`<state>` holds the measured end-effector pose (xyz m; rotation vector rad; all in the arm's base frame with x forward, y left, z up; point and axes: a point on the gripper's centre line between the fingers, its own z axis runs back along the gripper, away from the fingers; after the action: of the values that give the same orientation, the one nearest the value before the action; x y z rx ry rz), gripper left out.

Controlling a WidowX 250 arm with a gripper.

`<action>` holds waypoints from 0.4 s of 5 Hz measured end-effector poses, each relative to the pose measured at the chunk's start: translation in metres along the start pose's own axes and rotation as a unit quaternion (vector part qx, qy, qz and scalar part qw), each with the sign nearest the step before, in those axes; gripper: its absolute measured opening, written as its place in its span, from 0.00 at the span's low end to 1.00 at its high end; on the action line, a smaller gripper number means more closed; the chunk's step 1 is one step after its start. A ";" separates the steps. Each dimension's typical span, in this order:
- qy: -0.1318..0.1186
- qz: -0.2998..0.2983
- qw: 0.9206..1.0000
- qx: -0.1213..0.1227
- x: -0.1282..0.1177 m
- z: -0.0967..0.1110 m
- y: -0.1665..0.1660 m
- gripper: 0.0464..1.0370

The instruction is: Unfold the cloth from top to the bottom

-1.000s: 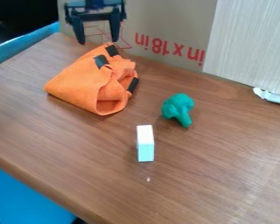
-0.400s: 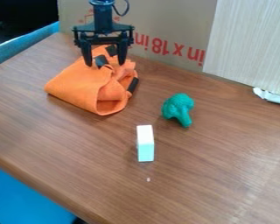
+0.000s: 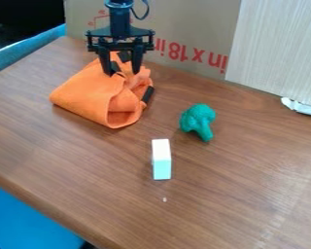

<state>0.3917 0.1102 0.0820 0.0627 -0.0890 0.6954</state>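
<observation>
1. Camera view: nearest me on the bare wood of the desk [image 3: 229, 204] stands a small pale block [image 3: 161, 159], apart from my work.
2. A little farther back lies a green toy broccoli [image 3: 198, 121], off to the right of the cloth and not touching it.
3. Beyond that, toward the left, the orange cloth [image 3: 90, 95] sits bunched on the desk, its near end curled into a loose fold. I judge it light, soft and floppy, hard to harm; it should drape rather than lift as one piece.
4. At its far top, beside the black patches, my gripper [image 3: 123, 73] hangs with its fingers spread, clenching nothing. I'd pinch one upper layer there, shallowly, then draw it toward the near side; too deep a bite could drag the whole bundle.
5. Farthest back stands a cardboard panel [image 3: 184, 24].
</observation>
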 end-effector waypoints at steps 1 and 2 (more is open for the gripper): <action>0.002 0.000 1.000 0.004 -0.002 -0.004 0.002 0.36; -0.013 0.008 1.000 0.003 0.000 0.005 0.004 0.14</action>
<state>0.3887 0.1121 0.0874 0.0763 -0.1137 0.7110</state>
